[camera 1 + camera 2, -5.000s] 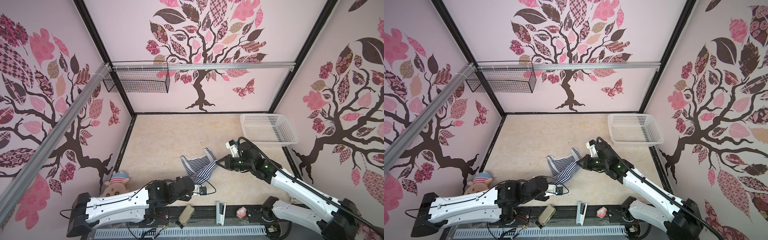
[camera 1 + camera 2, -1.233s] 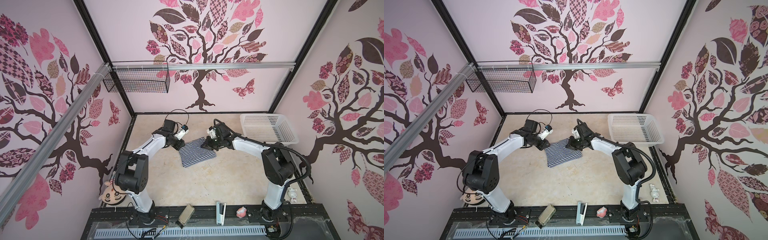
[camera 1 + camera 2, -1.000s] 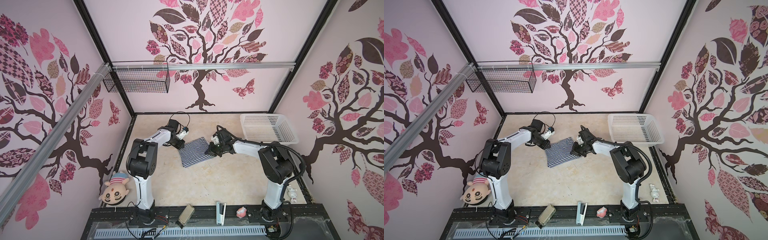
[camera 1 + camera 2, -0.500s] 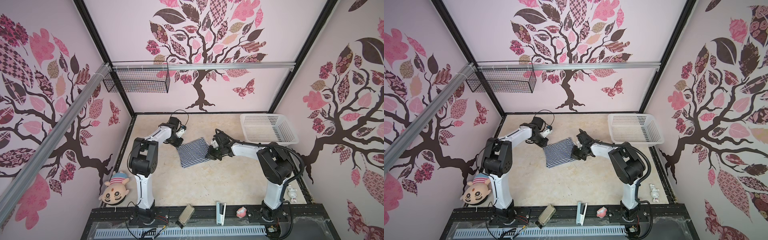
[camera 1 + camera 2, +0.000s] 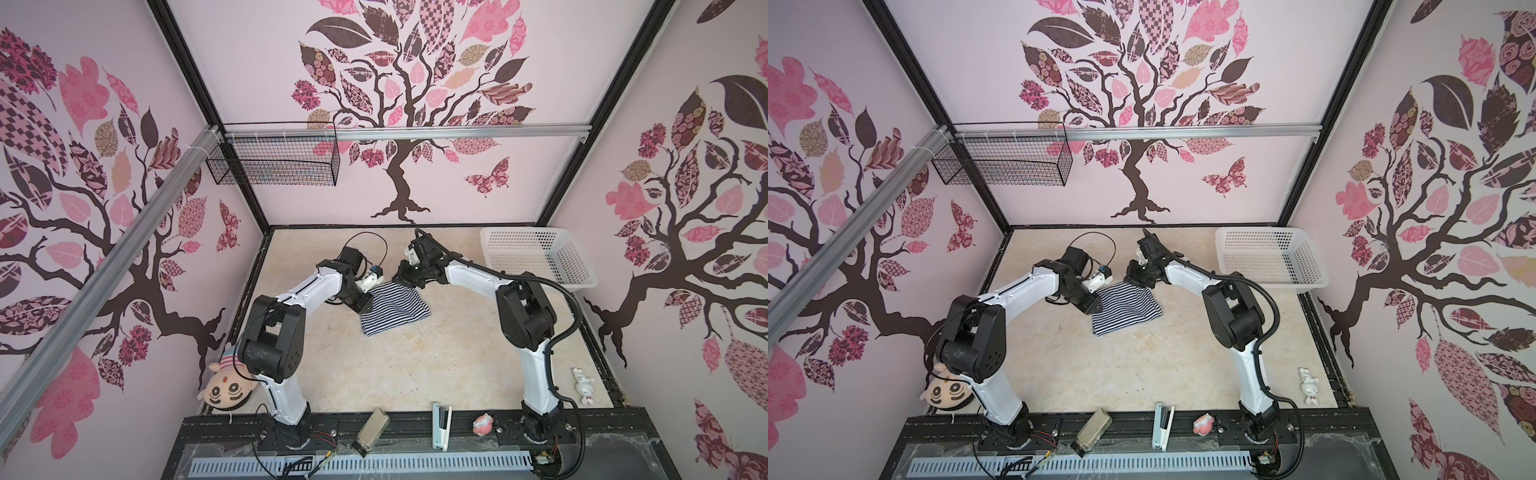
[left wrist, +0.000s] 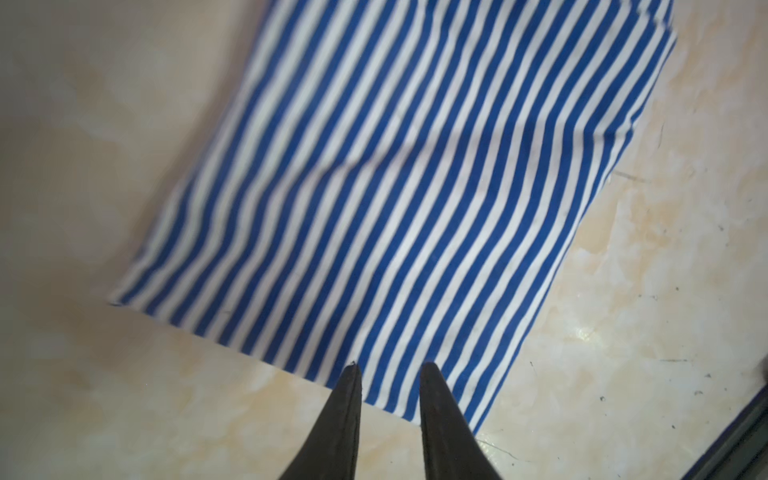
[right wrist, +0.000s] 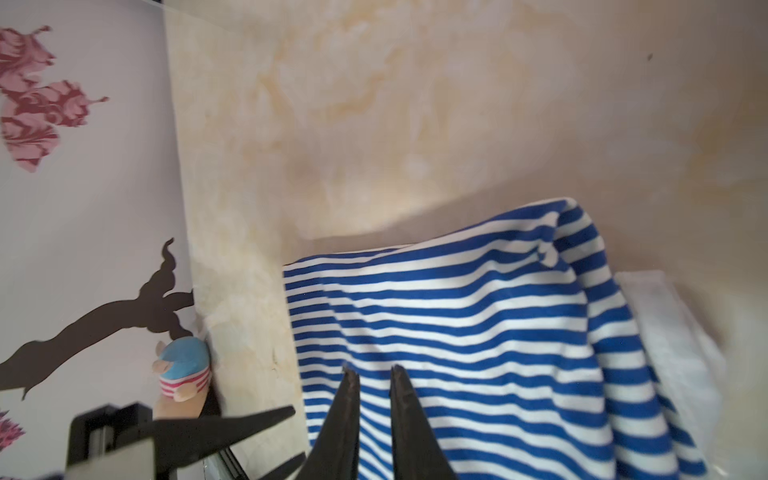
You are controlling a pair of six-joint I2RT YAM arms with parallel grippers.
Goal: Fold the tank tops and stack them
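Tank top lies folded under outstretched left claw and right claw, both parted.

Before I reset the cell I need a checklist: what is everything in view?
tank top: one, navy-and-white stripes, folded, far middle of the table
table: one, beige marbled
plastic basket: one, white, far right corner
wire basket: one, black, hung high at back left
plush doll: one, tan face, striped cap, near left corner
stapler: one, white, front rail
small box: one, tan-grey, front rail
small toy: one, pink, front rail
bunny figure: one, white, near right edge
left gripper: black, jaws slightly apart at the top's edge
right gripper: black, jaws slightly apart over the top
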